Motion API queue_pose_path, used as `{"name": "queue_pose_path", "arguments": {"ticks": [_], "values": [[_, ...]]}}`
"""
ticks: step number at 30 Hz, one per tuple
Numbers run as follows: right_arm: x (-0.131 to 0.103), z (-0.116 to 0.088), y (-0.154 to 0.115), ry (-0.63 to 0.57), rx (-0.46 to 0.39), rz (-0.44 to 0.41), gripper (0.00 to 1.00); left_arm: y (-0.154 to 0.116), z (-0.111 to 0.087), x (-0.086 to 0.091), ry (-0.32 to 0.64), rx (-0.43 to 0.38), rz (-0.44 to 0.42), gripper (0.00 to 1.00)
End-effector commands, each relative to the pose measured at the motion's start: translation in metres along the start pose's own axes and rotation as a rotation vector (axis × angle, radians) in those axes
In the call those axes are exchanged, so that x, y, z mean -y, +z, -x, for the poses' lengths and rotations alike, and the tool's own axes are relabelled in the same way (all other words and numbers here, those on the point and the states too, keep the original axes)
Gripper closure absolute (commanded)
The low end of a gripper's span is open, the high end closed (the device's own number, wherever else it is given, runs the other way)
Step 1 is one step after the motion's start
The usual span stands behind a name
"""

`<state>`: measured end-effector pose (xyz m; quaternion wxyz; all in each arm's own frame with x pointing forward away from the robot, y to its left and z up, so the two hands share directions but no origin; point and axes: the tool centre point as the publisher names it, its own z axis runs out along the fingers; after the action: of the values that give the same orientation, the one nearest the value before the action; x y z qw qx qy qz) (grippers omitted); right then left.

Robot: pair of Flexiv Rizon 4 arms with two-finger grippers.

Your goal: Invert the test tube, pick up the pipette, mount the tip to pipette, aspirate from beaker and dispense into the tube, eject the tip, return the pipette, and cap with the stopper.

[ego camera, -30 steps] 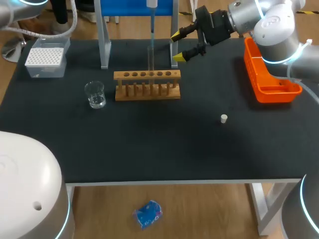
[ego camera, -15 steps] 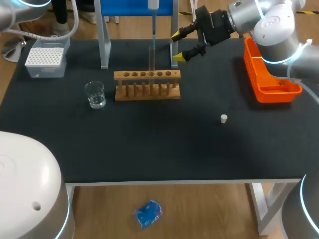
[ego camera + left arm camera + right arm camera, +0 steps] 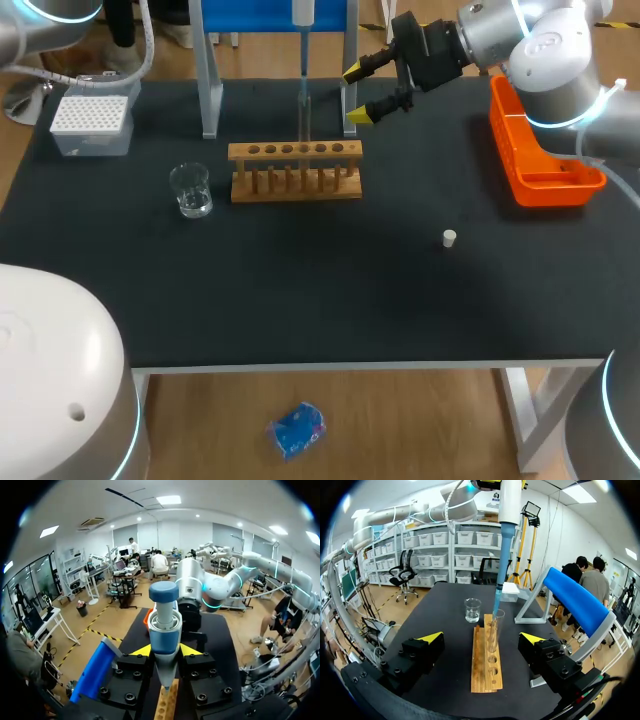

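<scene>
Above the table (image 3: pixel 300 300) in the head view, a pipette (image 3: pixel 303 35) hangs upright over the wooden rack (image 3: pixel 295 172), its tip (image 3: pixel 304 88) ending at the mouth of the test tube (image 3: pixel 303 122) that stands in the rack. The right gripper (image 3: pixel 357 93) sits just right of the tube, fingers spread wide and holding nothing. A glass beaker (image 3: pixel 190 190) stands left of the rack, with the white tip box (image 3: pixel 90 122) further back. The white stopper (image 3: pixel 450 238) lies alone toward the right, well apart from the orange bin (image 3: pixel 540 160).

From the left wrist, the left gripper (image 3: pixel 165 652) clamps the blue and white pipette (image 3: pixel 164 625) between its two yellow tips, and the rack (image 3: pixel 167 707) lies directly below.

From the right wrist, the right gripper (image 3: pixel 481 638) is wide open, touching nothing. Ahead of it the test tube (image 3: pixel 495 630) stands upright in the rack (image 3: pixel 487 665), and the pipette (image 3: pixel 509 505) comes down from above with its tip (image 3: pixel 498 597) reaching the tube's mouth. The beaker (image 3: pixel 472 610) stands beyond the rack, with the tip box (image 3: pixel 510 591) further off.
</scene>
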<state>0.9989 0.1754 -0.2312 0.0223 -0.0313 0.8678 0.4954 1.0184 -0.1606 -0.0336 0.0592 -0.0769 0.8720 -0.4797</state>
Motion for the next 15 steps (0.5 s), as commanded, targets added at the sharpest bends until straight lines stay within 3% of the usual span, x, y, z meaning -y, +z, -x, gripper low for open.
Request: {"name": "queue_pose_path", "arguments": {"ticks": [1,15], "values": [[0.0004,-0.0002,-0.0004,-0.001,0.0,0.0,0.0,0.0003,-0.0005,-0.0025,0.002,0.0,-0.01,1.0],[0.0004,-0.0002,-0.0004,-0.001,0.0,0.0,0.0,0.0036,0.0013,-0.0096,-0.009,-0.001,-0.022,1.0]]}}
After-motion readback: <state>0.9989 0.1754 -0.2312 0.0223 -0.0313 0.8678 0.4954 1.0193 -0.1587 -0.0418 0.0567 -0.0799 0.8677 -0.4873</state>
